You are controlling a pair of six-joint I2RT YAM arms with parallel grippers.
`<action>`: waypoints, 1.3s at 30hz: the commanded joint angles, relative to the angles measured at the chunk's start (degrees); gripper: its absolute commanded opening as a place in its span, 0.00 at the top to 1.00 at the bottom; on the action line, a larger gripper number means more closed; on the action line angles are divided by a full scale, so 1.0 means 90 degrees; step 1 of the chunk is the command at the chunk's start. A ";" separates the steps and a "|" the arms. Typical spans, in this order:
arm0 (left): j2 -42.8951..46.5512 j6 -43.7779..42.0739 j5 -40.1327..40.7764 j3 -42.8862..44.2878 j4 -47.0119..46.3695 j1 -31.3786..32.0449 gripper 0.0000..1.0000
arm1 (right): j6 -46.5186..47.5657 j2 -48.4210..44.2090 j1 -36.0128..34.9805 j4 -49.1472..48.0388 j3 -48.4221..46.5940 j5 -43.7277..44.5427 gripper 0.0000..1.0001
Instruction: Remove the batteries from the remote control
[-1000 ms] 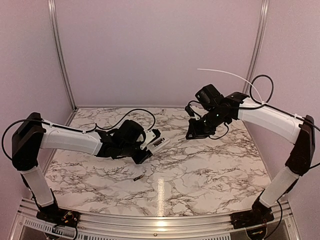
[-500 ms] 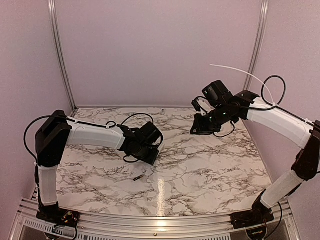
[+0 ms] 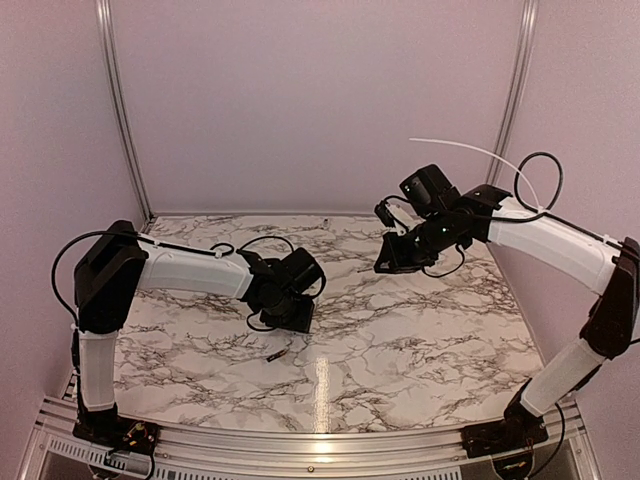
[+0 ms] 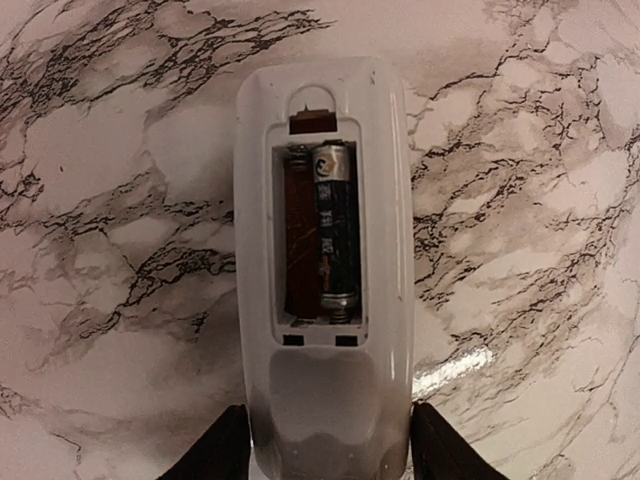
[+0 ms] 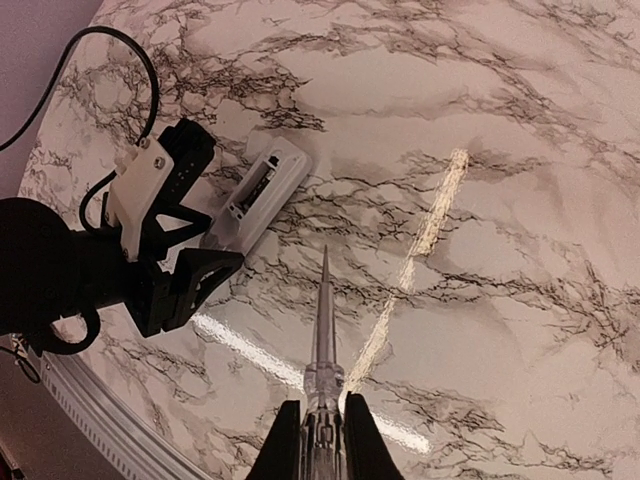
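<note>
The white remote control (image 4: 325, 400) lies back up, low over the marble table (image 4: 120, 150), its compartment open. One dark battery (image 4: 337, 235) sits in the right slot; the left slot is empty. My left gripper (image 4: 330, 445) is opening around the remote's near end. In the top view the left gripper (image 3: 293, 318) points down and hides the remote. A small dark battery (image 3: 278, 352) lies loose on the table just in front of it. My right gripper (image 5: 322, 420) is shut on a slim clear pointed tool (image 5: 322, 320), held in the air right of the remote (image 5: 262, 190).
Pale walls and metal posts (image 3: 118, 110) close in the table at the back and sides. A metal rail (image 3: 320, 445) runs along the near edge. A white zip tie (image 3: 470, 155) sticks out from the right arm.
My left arm has swung in and turned its gripper downward, bringing the remote from a raised position down to the table. My right gripper has shifted only slightly, still holding the tool.
</note>
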State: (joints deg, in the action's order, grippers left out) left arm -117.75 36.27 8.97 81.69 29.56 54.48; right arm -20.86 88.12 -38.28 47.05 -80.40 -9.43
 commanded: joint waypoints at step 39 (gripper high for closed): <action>-0.0770 -0.0805 -0.1704 0.1588 0.1745 -0.0775 0.26 | 0.0497 0.0167 0.0121 -0.0108 -0.0325 0.0062 1.00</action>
State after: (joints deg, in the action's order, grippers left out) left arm -121.47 29.30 -9.65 93.27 42.94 46.11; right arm -17.47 88.29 -37.95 46.92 -80.79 -9.52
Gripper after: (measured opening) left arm 0.748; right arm 0.098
